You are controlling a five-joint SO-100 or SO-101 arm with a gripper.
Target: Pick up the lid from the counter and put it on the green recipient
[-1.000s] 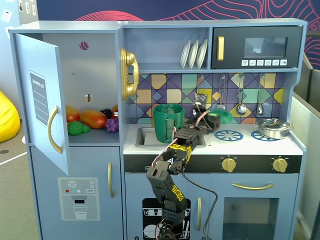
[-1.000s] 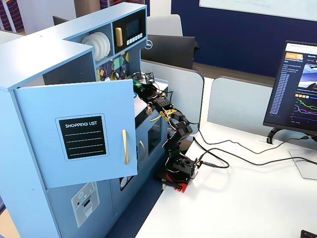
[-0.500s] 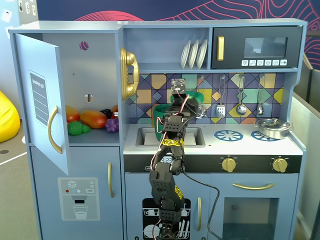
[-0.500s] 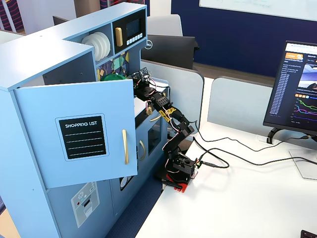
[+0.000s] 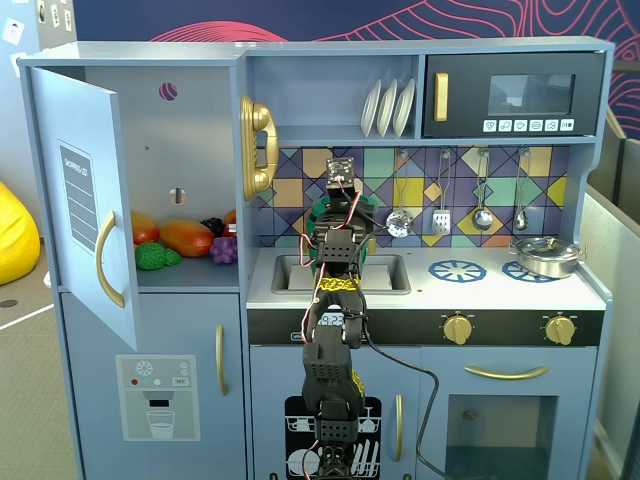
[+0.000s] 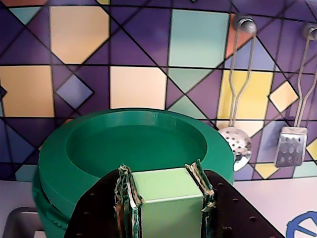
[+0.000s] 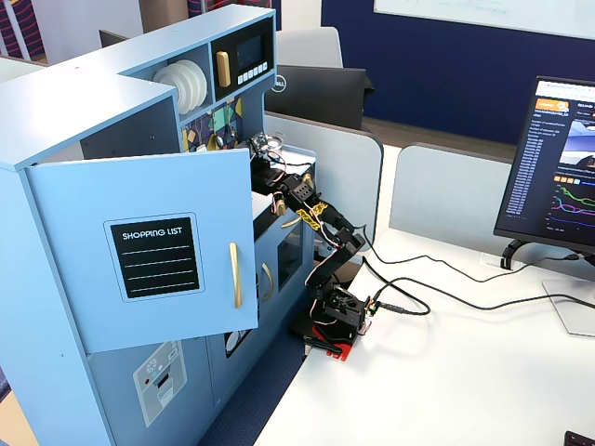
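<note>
1. Wrist view shows the fingers (image 6: 166, 198) closed on a pale green block-shaped tab, one pad pressed to each side of it; the tab stands at the near edge of the lid (image 6: 133, 148), so the fingers have hold of the lid by this tab.
2. Lid: a round green disc with a raised rim and a sunken middle; it lies flat on top of the green recipient (image 6: 42, 206), whose darker wall shows just under the lid's rim at lower left; whether the lid is fully seated I cannot tell.
3. Behind the lid is a backsplash of purple, yellow and pale green tiles; a slotted spoon (image 6: 237, 144) and a small spatula (image 6: 291, 146) hang on it to the right in the wrist view.
4. Fixed view from the front: the arm (image 5: 335, 330) rises before the toy kitchen and reaches over the counter (image 5: 430, 290) to the back, above the recessed sink (image 5: 385, 272); the green pot and lid are mostly hidden behind the arm there, only green slivers showing either side of it.
5. A shallow silver pot (image 5: 545, 257) sits on the far-right burner ring, well apart from the arm; another blue burner ring (image 5: 457, 270) lies bare between sink and pot.
6. Side fixed view: the arm's base (image 7: 337, 321) stands on a white desk (image 7: 465, 381) just beside the kitchen; the open fridge door (image 7: 158, 246) hides part of the counter.
</note>
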